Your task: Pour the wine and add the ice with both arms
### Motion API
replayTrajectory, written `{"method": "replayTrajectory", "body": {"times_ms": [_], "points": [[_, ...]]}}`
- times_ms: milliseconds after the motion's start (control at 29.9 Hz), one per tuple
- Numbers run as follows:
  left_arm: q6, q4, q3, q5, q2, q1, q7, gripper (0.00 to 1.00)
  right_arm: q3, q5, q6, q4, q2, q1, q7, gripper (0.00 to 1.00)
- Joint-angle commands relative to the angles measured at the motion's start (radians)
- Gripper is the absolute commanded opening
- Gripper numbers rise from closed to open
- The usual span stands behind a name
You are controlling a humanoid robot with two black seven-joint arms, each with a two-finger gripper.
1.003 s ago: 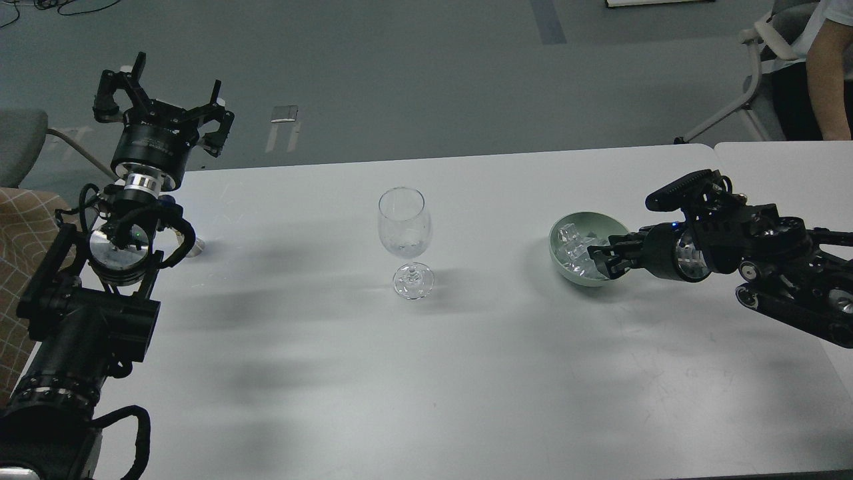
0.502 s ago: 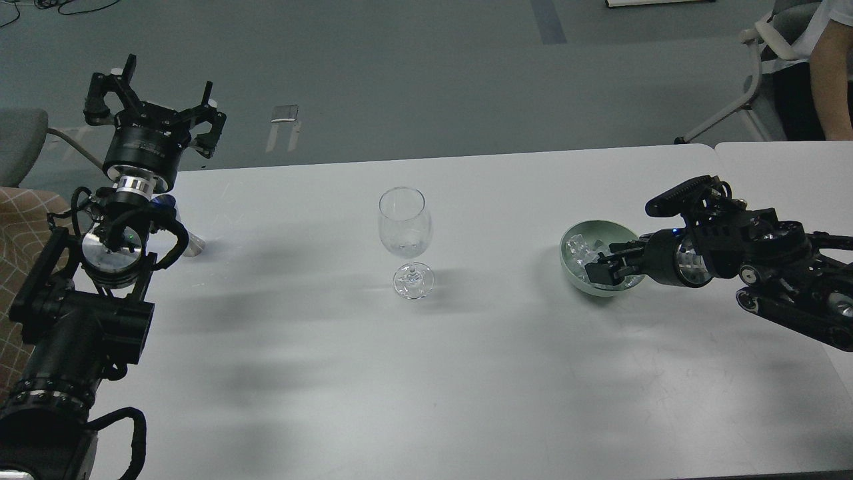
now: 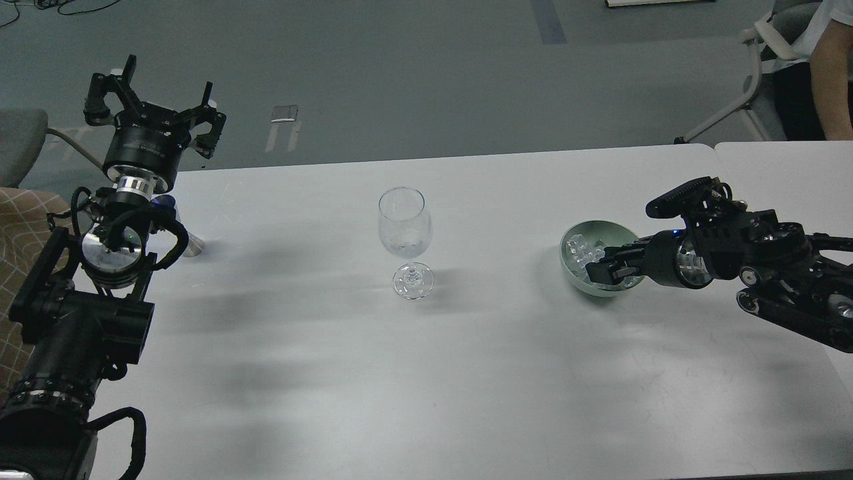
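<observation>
Right fingers: the right gripper (image 3: 603,272) reaches into the pale green round bowl (image 3: 578,279) from its 3 o'clock side; fingers dark and bunched, cannot tell if they pinch anything.
Ice: small clear glassy cubes (image 3: 581,252) heaped inside the bowl, at the fingertips.
Left fingers: the left gripper (image 3: 154,100) is raised at the worktop's 10 o'clock corner, fingers spread wide, holding nothing.
Glass: clear stemmed wine glass (image 3: 405,230) upright at centre of the white worktop (image 3: 426,373), well apart from both arms; looks empty.
Change: the bowl slid towards 3 o'clock and tipped a second ago, and has barely moved since; the left arm drew back slightly. Judged: an ice pick is under way, pouring not begun.
Hidden: a small clear object behind the left arm, partly covered; no wine bottle visible.
</observation>
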State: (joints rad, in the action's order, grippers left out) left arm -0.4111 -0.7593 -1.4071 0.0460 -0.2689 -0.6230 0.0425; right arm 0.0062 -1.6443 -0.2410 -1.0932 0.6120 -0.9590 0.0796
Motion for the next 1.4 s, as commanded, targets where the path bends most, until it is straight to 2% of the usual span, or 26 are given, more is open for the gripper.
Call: {"method": "replayTrajectory", "body": {"times_ms": [0,1170,1204,1237,1271,1371], "points": [[-0.002,0.000,-0.004,0.000,-0.001,0.000,0.000,0.98,0.000,0.001,-0.001,-0.001,0.000,-0.001,0.000,0.00],[0.000,0.000,-0.012,0.000,0.000,0.000,0.000,0.98,0.011,0.003,0.006,-0.007,0.008,-0.014,0.003,0.00],[0.000,0.000,-0.012,0.000,0.000,0.000,0.000,0.98,0.014,0.003,0.008,-0.007,0.008,-0.012,0.003,0.02],[0.000,0.000,-0.012,-0.001,0.000,0.000,0.000,0.98,0.014,0.001,0.011,-0.005,0.005,-0.011,0.003,0.19],[-0.002,0.000,-0.012,0.000,0.000,0.000,0.000,0.98,0.015,0.001,0.012,-0.005,0.002,-0.009,0.003,0.28],[-0.003,0.000,-0.012,0.000,-0.001,0.000,0.000,0.98,0.015,0.001,0.012,-0.005,0.000,-0.009,0.003,0.28]]}}
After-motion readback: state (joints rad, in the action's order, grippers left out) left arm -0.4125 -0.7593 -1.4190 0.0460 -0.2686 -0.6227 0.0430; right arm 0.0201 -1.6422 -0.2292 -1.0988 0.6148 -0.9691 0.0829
